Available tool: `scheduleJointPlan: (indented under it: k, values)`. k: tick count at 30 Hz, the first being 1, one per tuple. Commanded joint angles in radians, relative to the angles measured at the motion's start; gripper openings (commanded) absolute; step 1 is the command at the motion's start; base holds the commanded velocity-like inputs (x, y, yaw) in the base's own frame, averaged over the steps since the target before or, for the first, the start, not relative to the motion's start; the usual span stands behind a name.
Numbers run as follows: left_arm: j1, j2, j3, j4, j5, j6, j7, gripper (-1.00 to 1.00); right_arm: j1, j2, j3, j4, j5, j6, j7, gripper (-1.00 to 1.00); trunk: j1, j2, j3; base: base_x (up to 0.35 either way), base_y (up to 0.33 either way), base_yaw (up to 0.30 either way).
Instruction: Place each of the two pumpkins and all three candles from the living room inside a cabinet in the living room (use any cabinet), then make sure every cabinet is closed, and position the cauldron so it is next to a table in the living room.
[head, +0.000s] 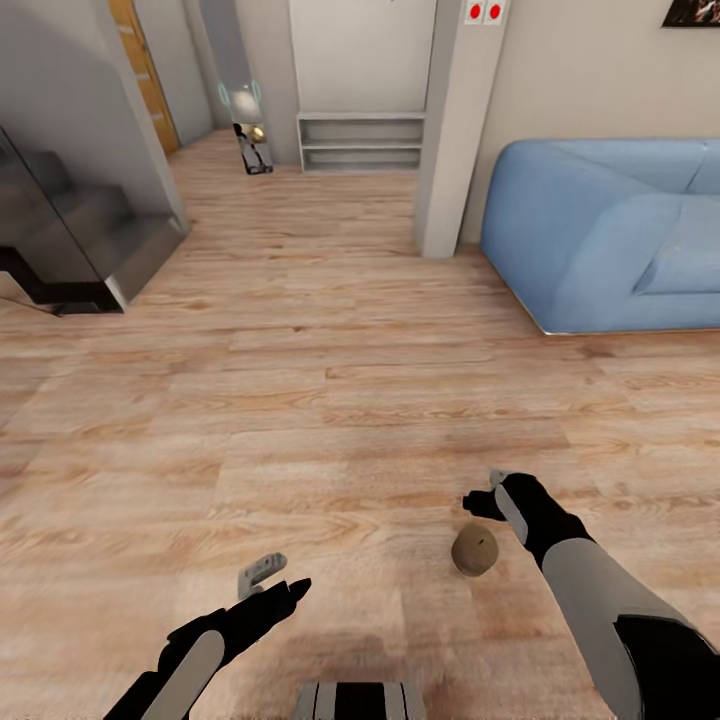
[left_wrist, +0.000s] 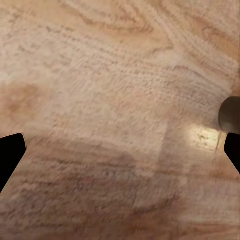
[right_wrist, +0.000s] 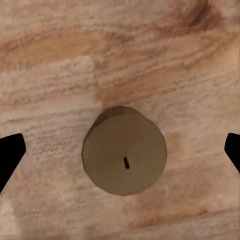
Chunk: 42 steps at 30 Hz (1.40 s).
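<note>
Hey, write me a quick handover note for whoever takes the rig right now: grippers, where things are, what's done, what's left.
Right gripper: open, empty, above a candle that stands upright on the wood floor.
Left gripper: open, empty, over bare floor.
Blue sofa ahead on the right, staircase on the left.
Done: nothing confirmed; this candle is not yet picked up.
Left: grasp this candle, stow it in a cabinet; find the other candles, pumpkins, cauldron; close cabinets.

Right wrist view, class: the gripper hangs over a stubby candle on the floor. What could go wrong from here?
1. The taupe, flat-topped candle stands free on the smooth wood floor; a finger touching first may tip or roll it.
2. The right gripper appears offset from it in the head view, so closing could miss.
</note>
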Motion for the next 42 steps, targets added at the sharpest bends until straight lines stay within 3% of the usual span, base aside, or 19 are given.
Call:
scheduleJointPlan:
  k: [1, 2, 9, 42]
  values:
    - [-0.001, 0.001, -0.002, -0.002, 0.011, 0.0, 0.01, 1.0, -0.009, 0.0, -0.001, 0.0, -0.009, 0.004, -0.006, 1.0, 0.0, -0.001, -0.005, 0.0, 0.0, 0.0]
    - [-0.001, 0.001, -0.002, -0.002, 0.011, 0.0, 0.01, 1.0, -0.041, -0.001, -0.001, 0.012, -0.008, 0.006, -0.004, 1.0, 0.001, -0.001, -0.009, 0.0, 0.0, 0.0]
    - [-0.001, 0.0, -0.003, -0.002, 0.01, 0.0, 0.01, 1.0, -0.077, -0.001, -0.001, 0.062, -0.007, 0.002, -0.003, 1.0, 0.004, -0.002, -0.036, 0.0, 0.0, 0.0]
    - [-0.001, -0.001, -0.004, 0.001, 0.009, 0.0, 0.01, 1.0, -0.085, -0.011, -0.001, 0.066, -0.008, -0.002, 0.027, 1.0, 0.019, -0.01, -0.163, 0.0, 0.0, 0.0]
